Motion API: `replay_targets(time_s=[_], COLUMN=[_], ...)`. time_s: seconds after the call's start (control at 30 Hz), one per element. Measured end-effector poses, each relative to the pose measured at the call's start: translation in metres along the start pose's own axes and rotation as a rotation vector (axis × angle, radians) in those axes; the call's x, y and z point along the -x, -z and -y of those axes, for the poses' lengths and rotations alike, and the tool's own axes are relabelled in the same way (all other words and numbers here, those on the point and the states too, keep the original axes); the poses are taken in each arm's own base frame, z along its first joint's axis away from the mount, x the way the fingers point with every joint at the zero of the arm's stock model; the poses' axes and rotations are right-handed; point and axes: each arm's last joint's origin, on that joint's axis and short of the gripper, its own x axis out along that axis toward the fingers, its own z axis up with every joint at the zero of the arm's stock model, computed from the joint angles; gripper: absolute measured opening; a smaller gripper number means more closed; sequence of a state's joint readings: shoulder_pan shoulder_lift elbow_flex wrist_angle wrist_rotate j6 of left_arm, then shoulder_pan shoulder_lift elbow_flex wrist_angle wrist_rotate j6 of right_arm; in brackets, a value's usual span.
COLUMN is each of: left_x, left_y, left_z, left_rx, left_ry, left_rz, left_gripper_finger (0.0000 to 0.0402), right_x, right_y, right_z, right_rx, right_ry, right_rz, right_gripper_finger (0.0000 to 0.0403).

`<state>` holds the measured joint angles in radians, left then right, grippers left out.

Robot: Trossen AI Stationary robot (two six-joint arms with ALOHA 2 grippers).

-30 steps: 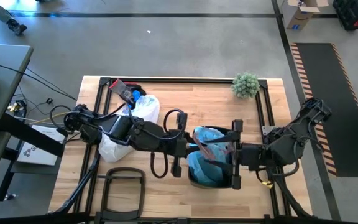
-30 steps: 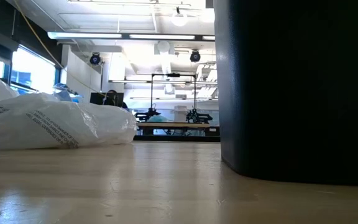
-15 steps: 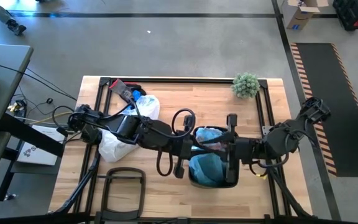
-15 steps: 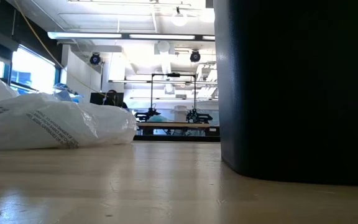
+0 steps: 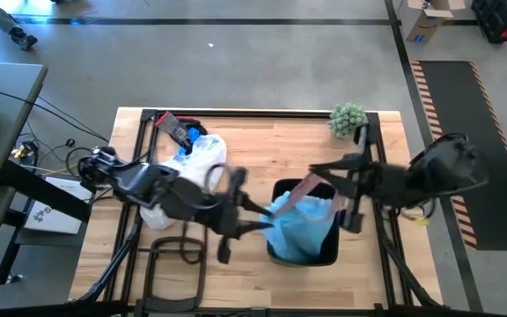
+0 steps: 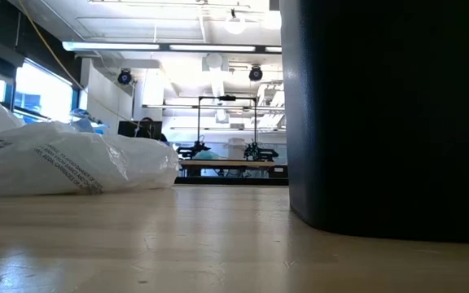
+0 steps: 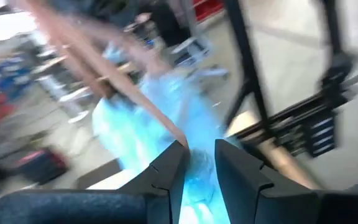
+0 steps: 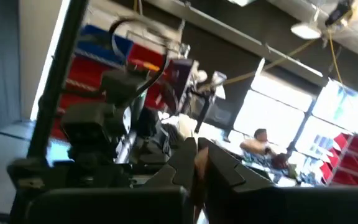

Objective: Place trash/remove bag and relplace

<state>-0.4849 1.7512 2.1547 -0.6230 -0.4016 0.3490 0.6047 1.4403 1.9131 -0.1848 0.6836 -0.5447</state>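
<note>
The light-blue bag (image 5: pixel 299 231) sits in the black bin (image 5: pixel 331 257) near the table's front, its top bunched up above the rim. Its reddish tie (image 5: pixel 302 194) runs slanting from the bag's left side up to my right gripper (image 5: pixel 322 174), which is shut on it above the bin's far edge. My left gripper (image 5: pixel 255 218) is at the bag's left edge, with blue plastic (image 7: pixel 197 171) between its narrow-set fingers. The trash bag is in view. My left gripper has the bag's blue plastic (image 7: pixel 194 155) between its two fingers, coming at it from the table's left, about level. One layer or several, I cannot tell. The bag's lower part stays inside the bin. My right gripper pinches the reddish tie (image 8: pixel 198 163) between its shut fingers, coming from the table's right. The tie runs straight and taut down to the bag (image 5: pixel 284 208).
A white plastic bag (image 5: pixel 190 167) lies at the left behind my left arm and shows in the low view (image 6: pixel 72 159). A small green plant (image 5: pixel 349 120) stands at the far right corner. The bin (image 6: pixel 389 122) fills the low view's right. A black frame (image 5: pixel 170 264) lies at the near edge.
My left gripper has drawn back from over the bin toward the table's left and near edge. My right gripper has swung up and toward the far right, pulling the reddish tie out straight. The bag's top has come up and bunched above the bin rim.
</note>
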Motion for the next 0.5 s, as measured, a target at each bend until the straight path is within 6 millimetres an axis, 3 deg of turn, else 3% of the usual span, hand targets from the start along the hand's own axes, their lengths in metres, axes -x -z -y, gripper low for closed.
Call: replay_targets(time_s=[0.1, 0.2, 0.33, 0.5], left_x=[0.017, 0.025, 0.032, 0.029], left_y=[-0.004, -0.007, -0.011, -0.010], left_z=[0.001, 0.002, -0.001, -0.017], left_rx=[-0.055, -0.082, -0.065, -0.047], left_ry=[-0.124, -0.138, -0.102, -0.101], left_rz=[-0.055, -0.048, -0.006, 0.026], left_gripper_finger=[0.0074, 0.0074, 0.0083, 0.0127], right_x=[0.004, 0.007, 0.006, 0.001], right_y=[-0.012, -0.017, -0.014, -0.009], right_z=[0.012, 0.018, 0.014, 0.008], right_rx=[-0.013, -0.017, 0.004, 0.012], right_ry=[-0.013, -0.014, -0.037, -0.054], right_rz=[0.038, 0.047, 0.023, 0.006], right_gripper_finger=[0.0000, 0.0000, 0.0000, 0.0000])
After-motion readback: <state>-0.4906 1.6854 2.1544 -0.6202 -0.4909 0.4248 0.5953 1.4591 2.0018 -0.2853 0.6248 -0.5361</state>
